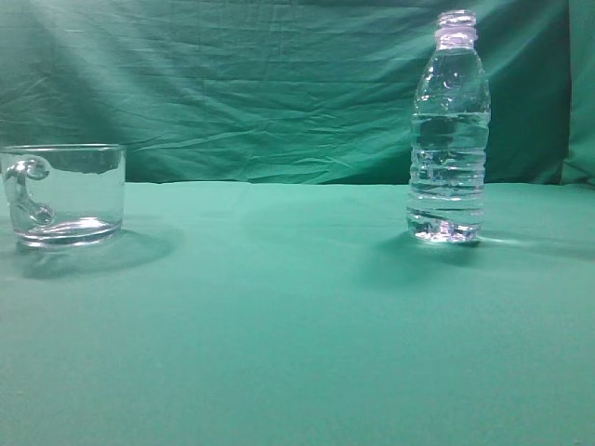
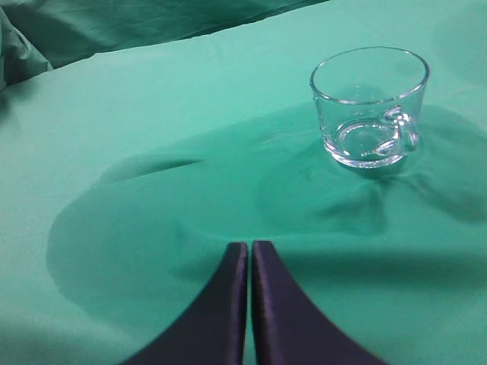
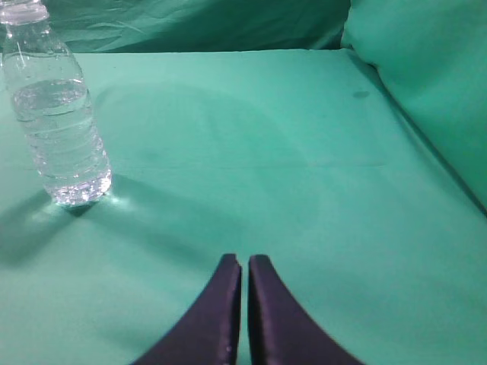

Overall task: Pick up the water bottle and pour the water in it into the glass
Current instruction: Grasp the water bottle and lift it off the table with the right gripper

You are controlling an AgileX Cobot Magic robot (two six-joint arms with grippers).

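The water bottle [image 1: 448, 139] stands upright on the green cloth at the right, uncapped, with clear water [image 1: 448, 158] filling most of it. It also shows at the far left of the right wrist view [image 3: 59, 114]. The glass [image 1: 65, 193] stands at the left, empty, its curled handle on its left side; in the left wrist view [image 2: 370, 106] it is at the upper right. My left gripper [image 2: 249, 245] is shut and empty, well short of the glass. My right gripper [image 3: 244, 260] is shut and empty, apart from the bottle. Neither gripper shows in the exterior view.
A green cloth [image 1: 297, 316] covers the table and rises as a wrinkled backdrop [image 1: 260, 84] behind. Cloth folds rise at the right of the right wrist view [image 3: 434, 84] and at the top left of the left wrist view [image 2: 30, 46].
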